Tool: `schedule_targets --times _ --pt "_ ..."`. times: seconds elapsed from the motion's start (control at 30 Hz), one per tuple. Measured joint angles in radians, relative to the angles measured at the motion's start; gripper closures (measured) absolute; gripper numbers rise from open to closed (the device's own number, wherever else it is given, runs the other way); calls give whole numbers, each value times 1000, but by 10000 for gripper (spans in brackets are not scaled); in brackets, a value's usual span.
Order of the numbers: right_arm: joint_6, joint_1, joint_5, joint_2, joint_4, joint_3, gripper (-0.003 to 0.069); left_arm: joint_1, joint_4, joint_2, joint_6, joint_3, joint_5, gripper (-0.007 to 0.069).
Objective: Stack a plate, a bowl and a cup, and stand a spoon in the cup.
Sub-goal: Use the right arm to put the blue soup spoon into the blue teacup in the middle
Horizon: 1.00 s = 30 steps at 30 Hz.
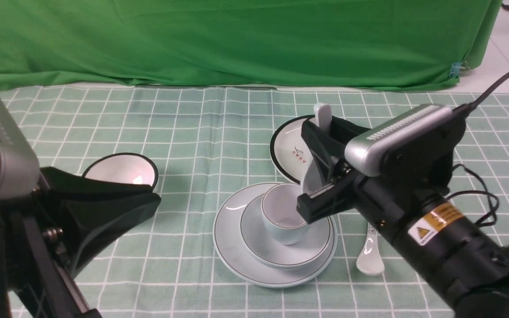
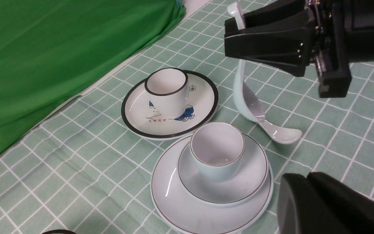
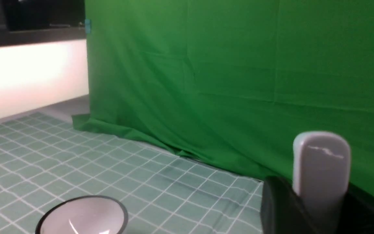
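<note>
The pale-blue plate (image 1: 232, 247) lies at the table's middle with the pale-blue bowl (image 1: 316, 251) on it and the pale-blue cup (image 1: 281, 216) upright in the bowl. My right gripper (image 1: 309, 170) is shut on the plain white spoon (image 1: 324, 115), holding it upright by the handle. In the left wrist view the spoon (image 2: 250, 102) hangs scoop down just beyond the cup (image 2: 218, 149), outside it. The handle tip (image 3: 321, 162) sticks up between the fingers (image 3: 278, 208). My left gripper (image 1: 148, 203) is shut and empty, left of the stack.
A white black-rimmed plate (image 1: 290, 150) lies behind the stack, with a black-rimmed white cup (image 2: 167, 91) on it. A black-rimmed white bowl (image 1: 122, 170) sits at the left. A shorter marked spoon (image 1: 369, 260) lies right of the stack. A green curtain (image 1: 237, 39) hangs behind.
</note>
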State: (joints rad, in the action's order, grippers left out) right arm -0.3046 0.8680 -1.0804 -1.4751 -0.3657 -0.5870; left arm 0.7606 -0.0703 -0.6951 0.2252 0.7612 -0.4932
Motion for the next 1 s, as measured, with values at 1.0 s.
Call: schedule_targets --times 1.0 --pt "324 -155 -122 -352 299 -85 484 0 -25 0 -1 0 4 615"
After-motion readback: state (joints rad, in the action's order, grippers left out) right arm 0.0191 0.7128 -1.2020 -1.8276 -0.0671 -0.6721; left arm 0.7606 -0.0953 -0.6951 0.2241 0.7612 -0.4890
